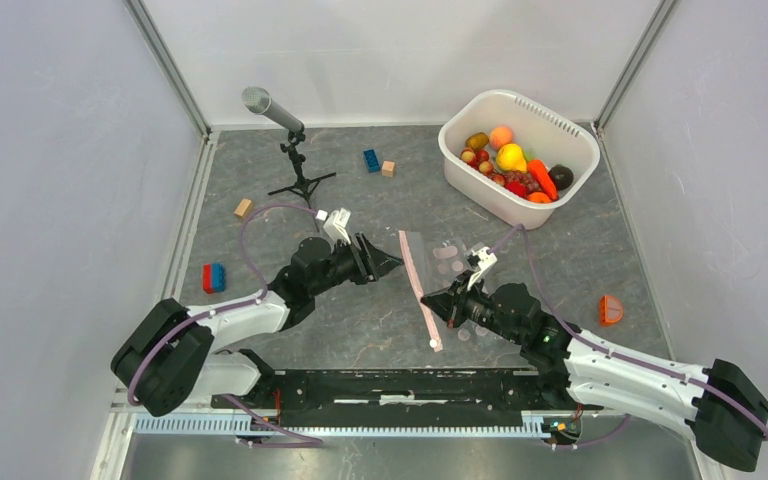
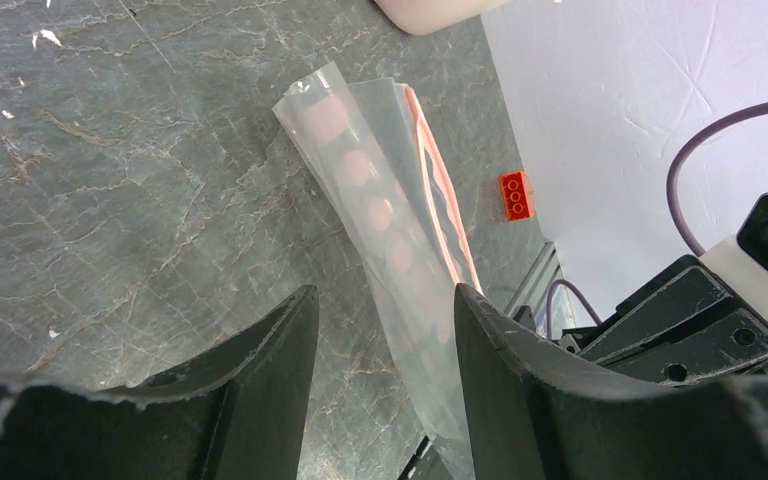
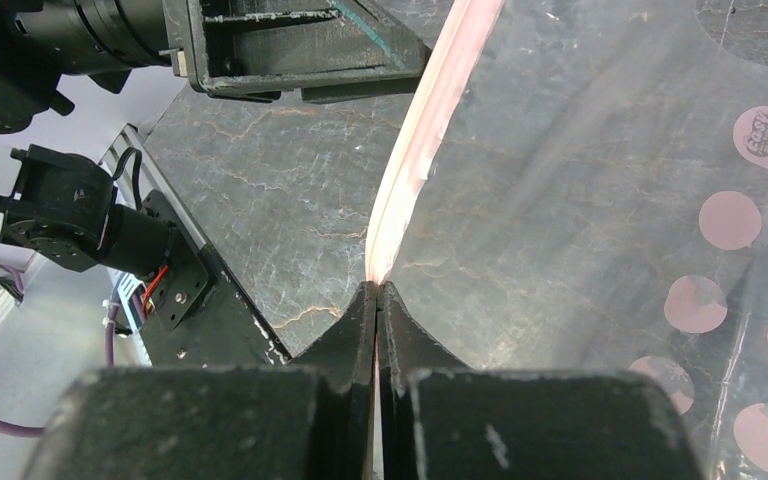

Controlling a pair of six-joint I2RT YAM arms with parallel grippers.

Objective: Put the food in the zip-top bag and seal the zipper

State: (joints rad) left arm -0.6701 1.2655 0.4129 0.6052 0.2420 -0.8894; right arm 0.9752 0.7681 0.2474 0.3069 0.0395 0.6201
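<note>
The clear zip-top bag (image 1: 450, 268) with pale dots is held up off the table, mid-table. Its pink zipper (image 1: 418, 285) runs along the left edge, with the white slider (image 1: 434, 342) at the near end. My right gripper (image 1: 432, 300) is shut on the zipper strip (image 3: 430, 130), pinching it at the tips (image 3: 377, 292). My left gripper (image 1: 392, 262) is open and empty just left of the strip. In the left wrist view the bag (image 2: 370, 190) runs up beside the right finger (image 2: 500, 340). The food (image 1: 515, 168) sits in the white basin (image 1: 490, 200) at the back right.
A microphone on a small tripod (image 1: 285, 140) stands at the back left. A blue block (image 1: 371, 160) and wooden blocks (image 1: 388, 168) (image 1: 243, 207) lie near it. Red and blue blocks (image 1: 213, 277) lie at the left. An orange-red piece (image 1: 610, 310) lies at the right.
</note>
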